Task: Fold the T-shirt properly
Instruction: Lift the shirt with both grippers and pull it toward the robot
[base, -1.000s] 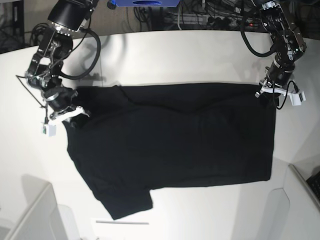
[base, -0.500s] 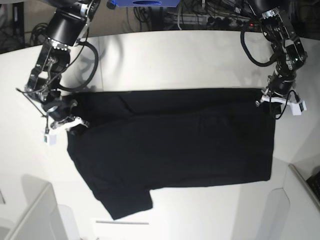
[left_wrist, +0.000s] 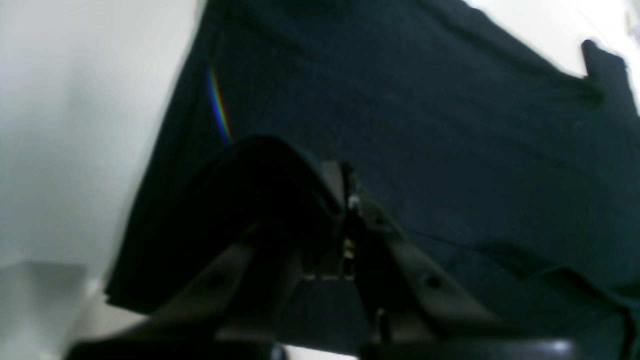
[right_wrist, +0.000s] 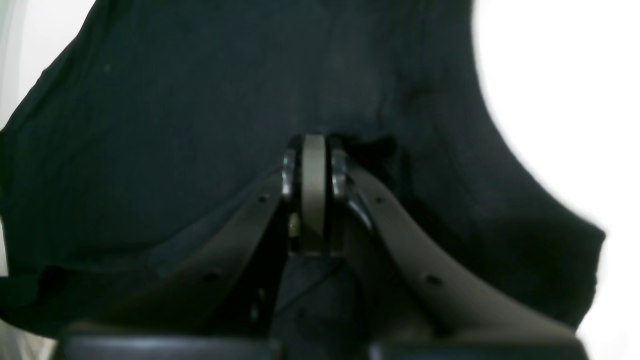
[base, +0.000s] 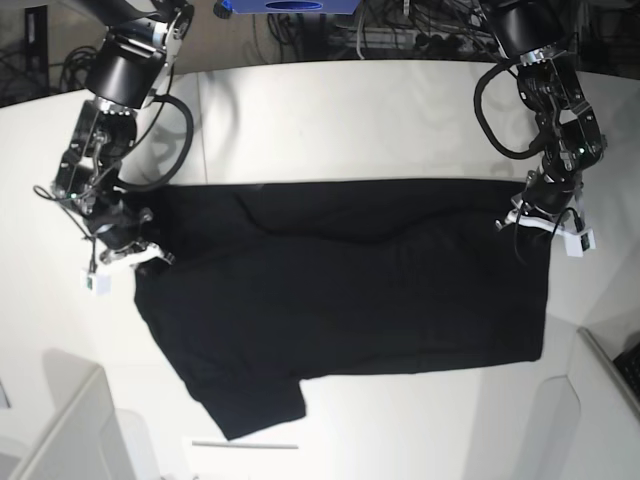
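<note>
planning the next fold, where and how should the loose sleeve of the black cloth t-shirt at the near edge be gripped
Take the black cloth T-shirt at the outer hem corner of its free short sleeve, which sticks out past the body near the front table edge. Probably come from the front, low over the white table: the sleeve lies flat with bare table around that corner, so a gripper can pinch its edge.

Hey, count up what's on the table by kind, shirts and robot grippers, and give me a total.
T-shirt: 1, black, far edge held up off the white table
Robot grippers: 2, left gripper and right gripper, each shut on a far corner of the shirt
Total: 3
</note>
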